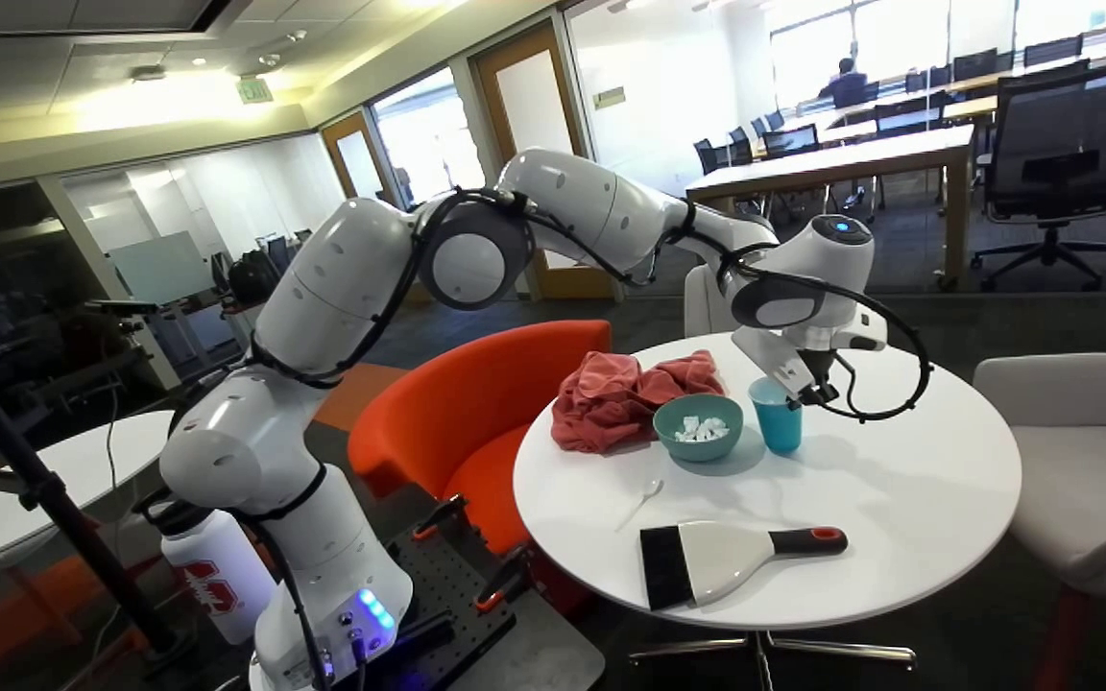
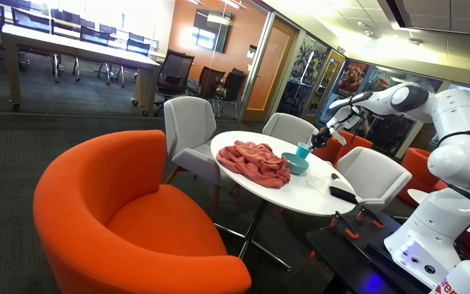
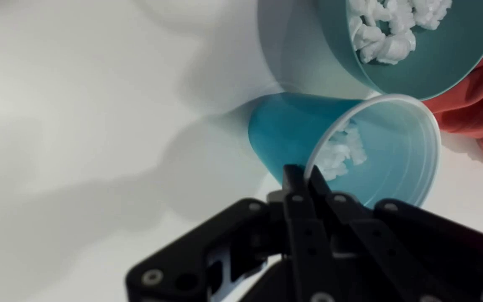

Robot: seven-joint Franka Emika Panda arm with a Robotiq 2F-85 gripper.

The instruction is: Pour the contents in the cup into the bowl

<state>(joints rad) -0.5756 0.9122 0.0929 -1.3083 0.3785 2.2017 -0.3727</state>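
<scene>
The gripper [image 3: 307, 173] is grasping the blue cup [image 1: 777, 419] by its rim: in the wrist view one finger [image 3: 320, 184] is inside the cup and its partner is outside, with the thin wall pinched between them. The cup is therefore below the fingertips, and it stands upright in both exterior views. Its base seems to rest on the tabletop [image 1: 908, 489], although this contact I cannot see very clearly. White pieces [image 3: 338, 157] are in the cup, and similar white bits [image 3: 392, 48] lie in the green bowl [image 1: 695, 407]. The bowl stands just beside the cup, toward the left edge of the tabletop in an exterior view. Close to this same left edge, on its far part, a red cloth [image 1: 606, 408] lies heaped near the bowl. A small white spoon [image 1: 650, 489] is between the bowl and the near edge, and nearer to that edge lies a hand brush [image 1: 731, 555] with black bristles, its handle pointing toward the right edge.
</scene>
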